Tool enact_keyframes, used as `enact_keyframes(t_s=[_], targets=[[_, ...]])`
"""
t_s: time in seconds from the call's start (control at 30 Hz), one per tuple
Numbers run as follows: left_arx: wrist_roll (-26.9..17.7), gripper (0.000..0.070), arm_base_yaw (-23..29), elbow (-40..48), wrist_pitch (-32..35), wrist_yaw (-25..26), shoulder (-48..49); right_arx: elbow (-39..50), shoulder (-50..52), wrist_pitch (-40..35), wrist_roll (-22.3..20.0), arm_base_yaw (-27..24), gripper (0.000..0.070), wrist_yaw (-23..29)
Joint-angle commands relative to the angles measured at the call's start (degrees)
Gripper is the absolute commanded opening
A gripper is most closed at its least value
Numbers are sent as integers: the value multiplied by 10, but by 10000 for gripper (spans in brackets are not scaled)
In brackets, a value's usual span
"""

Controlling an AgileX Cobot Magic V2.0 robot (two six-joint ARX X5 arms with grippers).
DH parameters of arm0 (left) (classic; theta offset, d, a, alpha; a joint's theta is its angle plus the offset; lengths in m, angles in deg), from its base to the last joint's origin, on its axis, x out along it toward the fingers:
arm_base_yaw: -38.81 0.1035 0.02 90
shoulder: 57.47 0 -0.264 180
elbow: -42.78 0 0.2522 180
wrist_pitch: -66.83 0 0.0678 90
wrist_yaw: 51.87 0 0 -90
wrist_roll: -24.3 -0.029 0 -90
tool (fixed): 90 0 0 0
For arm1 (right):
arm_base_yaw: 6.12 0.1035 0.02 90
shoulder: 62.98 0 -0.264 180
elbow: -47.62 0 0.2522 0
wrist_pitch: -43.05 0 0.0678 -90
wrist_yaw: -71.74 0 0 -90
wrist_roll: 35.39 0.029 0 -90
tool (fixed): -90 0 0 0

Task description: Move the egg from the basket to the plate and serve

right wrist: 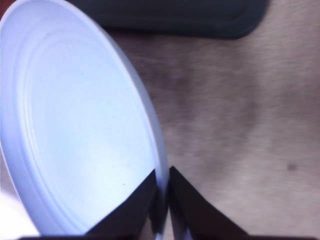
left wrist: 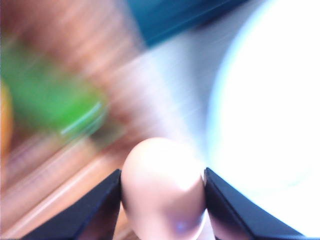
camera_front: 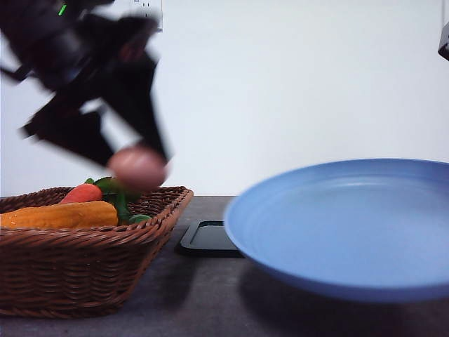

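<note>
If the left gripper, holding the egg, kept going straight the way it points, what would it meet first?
Probably the basket rim or the table just beside it: the left gripper points downward above that edge, egg leading. Motion blur leaves depth unclear.

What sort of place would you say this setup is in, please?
Probably a staged tabletop test bench posing as a kitchen: a plain white wall, a wicker basket of toy-like vegetables, a blue plate and a black tray on a grey table.

Black left hand (camera_front: 144,165), wedge-shaped fingers (left wrist: 100,210)

Brown woven basket (camera_front: 84,270), blue plate (camera_front: 351,232)
</note>
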Motion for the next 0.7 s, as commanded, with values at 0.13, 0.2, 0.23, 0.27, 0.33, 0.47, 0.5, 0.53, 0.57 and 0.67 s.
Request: enact_keyframes(t_s=[0.13, 0.2, 0.23, 0.27, 0.33, 0.47, 0.5, 0.53, 0.57, 0.67], targets=[[-21, 187, -72, -29, 84, 44, -3, -2, -5, -2, -7, 2, 0, -52], [-54, 187, -101, -29, 106, 39, -6, -2, -5, -1, -7, 2, 0, -63], [-72, 187, -115, -29, 112, 30, -10, -2, -5, 1, -7, 2, 0, -66], [-89, 187, -131, -29, 115, 14, -14, -2, -5, 4, -7, 2, 0, -69], [-124, 187, -158, -29, 116, -28, -25, -2, -5, 11, -8, 2, 0, -76], [-199, 188, -194, -29, 116, -94, -53, -2, -5, 28, -17, 2, 0, -90], [-211, 189, -200, -29, 117, -102, -61, -2, -5, 33, -18, 3, 0, -90], [-220, 189, -206, -29, 119, -110, -68, -2, -5, 38, -20, 3, 0, -90], [-223, 190, -210, -29, 121, -117, -75, -2, -5, 43, -21, 3, 0, -90], [-225, 190, -216, -29, 129, -126, -89, -2, -5, 53, -25, 3, 0, -90]])
